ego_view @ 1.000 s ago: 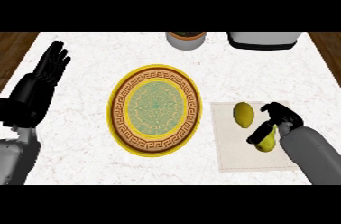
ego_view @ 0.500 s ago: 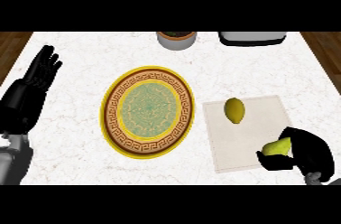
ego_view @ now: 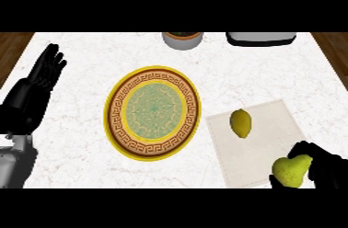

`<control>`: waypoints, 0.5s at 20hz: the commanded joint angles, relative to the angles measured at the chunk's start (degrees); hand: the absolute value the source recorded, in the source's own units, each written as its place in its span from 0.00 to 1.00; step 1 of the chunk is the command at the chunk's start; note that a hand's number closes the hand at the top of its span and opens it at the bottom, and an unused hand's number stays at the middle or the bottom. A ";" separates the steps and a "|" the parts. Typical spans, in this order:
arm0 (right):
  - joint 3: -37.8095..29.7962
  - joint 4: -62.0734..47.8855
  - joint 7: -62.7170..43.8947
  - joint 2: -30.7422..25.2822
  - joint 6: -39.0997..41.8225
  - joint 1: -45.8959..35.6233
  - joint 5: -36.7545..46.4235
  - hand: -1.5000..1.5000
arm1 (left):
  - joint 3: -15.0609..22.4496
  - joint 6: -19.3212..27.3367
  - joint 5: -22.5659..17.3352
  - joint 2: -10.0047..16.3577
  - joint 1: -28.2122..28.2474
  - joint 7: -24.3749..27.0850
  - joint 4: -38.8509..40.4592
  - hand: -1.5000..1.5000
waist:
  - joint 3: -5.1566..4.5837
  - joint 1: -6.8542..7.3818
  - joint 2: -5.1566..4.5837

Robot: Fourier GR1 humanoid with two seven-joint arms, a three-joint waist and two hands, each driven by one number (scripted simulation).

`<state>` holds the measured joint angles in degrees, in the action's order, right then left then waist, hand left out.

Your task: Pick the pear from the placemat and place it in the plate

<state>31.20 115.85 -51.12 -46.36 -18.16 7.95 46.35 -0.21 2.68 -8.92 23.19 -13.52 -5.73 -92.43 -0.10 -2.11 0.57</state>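
A yellow-green pear (ego_view: 292, 171) is at the lower right, with my right hand (ego_view: 325, 169) curled round it over the near right corner of the pale placemat (ego_view: 261, 144). A yellow lemon (ego_view: 240, 123) lies on the placemat's upper left part, apart from the hand. The round plate (ego_view: 153, 111), yellow-rimmed with a brown key pattern and a green centre, sits left of the placemat with nothing on it. My left hand (ego_view: 34, 91) rests open at the far left edge, fingers pointing up.
A grey pot (ego_view: 182, 39) stands at the counter's back, and a white appliance (ego_view: 261, 37) is at the back right. Wooden floor shows past both back corners of the white marble counter (ego_view: 88, 52).
My right hand has drawn back toward the lower right with the pear in it, off the middle of the placemat. The lemon has shifted a little toward the near edge. The left hand has not moved.
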 commanded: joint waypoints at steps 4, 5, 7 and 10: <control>2.16 15.98 -0.05 5.35 -2.36 -2.30 4.31 1.00 | 1.05 -0.20 0.43 -1.79 -0.62 -0.05 0.30 0.50 | 0.06 1.39 -0.34; 3.37 18.81 -0.39 5.96 -0.67 -3.25 4.31 1.00 | 1.68 0.32 1.60 -2.64 -1.17 1.24 1.97 0.50 | 0.03 1.32 -0.43; 4.48 20.08 -2.91 9.26 2.87 -7.08 5.16 1.00 | 0.73 -0.13 1.49 -1.54 -4.74 -0.98 1.96 0.50 | 0.03 1.82 -0.55; 8.66 19.07 -7.75 16.76 9.71 -15.64 8.11 1.00 | 1.11 -0.65 1.87 -2.36 -5.37 -0.94 2.81 0.50 | 0.00 2.28 -0.61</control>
<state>36.10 132.10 -54.04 -36.09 -14.45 -0.92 51.14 0.64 2.22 -7.99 21.54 -16.08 -6.55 -91.89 -0.09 -0.17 0.13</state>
